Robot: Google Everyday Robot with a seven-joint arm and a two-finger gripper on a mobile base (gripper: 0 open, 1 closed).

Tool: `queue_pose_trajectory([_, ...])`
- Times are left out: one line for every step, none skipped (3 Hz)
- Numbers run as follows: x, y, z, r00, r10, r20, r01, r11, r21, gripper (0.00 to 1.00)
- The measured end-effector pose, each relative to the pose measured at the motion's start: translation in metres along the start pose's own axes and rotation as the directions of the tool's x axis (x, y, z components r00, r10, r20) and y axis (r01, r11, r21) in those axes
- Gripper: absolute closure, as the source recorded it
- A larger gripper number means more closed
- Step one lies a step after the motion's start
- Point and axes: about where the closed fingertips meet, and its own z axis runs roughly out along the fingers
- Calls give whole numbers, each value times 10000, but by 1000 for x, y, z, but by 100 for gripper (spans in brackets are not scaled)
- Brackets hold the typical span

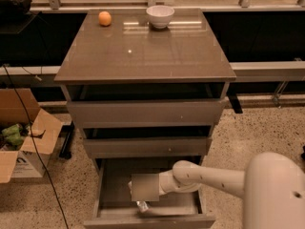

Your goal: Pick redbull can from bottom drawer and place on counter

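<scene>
The gripper point(144, 197) (in the bottom drawer point(113, 190)) is blurred over.

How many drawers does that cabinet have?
3, stacked under the counter: the top drawer, the middle drawer below it, and the bottom drawer, pulled out farthest, with the robot's tool inside it by the redbull can. None seems hidden.

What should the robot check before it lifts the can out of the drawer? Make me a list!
1. Bottom drawer pulled out: ok.
2. Gripper down inside the drawer, right by the redbull can: ok.
3. Can held firmly: cannot tell.
4. Landing spot on the counter, with the orange and white bowl only along its far edge: ok.
5. Room to lift past the middle drawer: ok.
</scene>
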Motion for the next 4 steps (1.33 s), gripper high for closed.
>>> queue_pose_trajectory([-28,66,-62,9537,-2862,922,2880,9576,-74,100])
queue_pose_trajectory([-61,149,-164,7592,-6391,1229,6339,7690,828,100])
queue_pose_trajectory([-111,175,-271,5995,-7981,604,7687,5952,2341,100])
queue_pose_trajectory([-179,198,-360,4569,-8889,-326,8467,4233,3222,100])
